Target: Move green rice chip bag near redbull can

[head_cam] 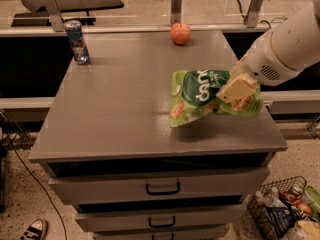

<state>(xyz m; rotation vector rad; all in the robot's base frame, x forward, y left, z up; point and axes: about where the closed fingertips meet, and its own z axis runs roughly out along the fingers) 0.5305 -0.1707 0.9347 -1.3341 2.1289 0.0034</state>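
Observation:
The green rice chip bag (197,96) hangs in the air above the right part of the grey cabinet top (120,99), its shadow on the surface below. My gripper (235,90) comes in from the right and is shut on the bag's right side. The redbull can (77,42), slim, blue and silver, stands upright at the far left corner, well apart from the bag.
A round orange-red fruit (180,33) sits at the far middle edge of the top. Drawers with handles (162,188) are below the front edge. A wire basket of items (287,211) stands on the floor at the lower right.

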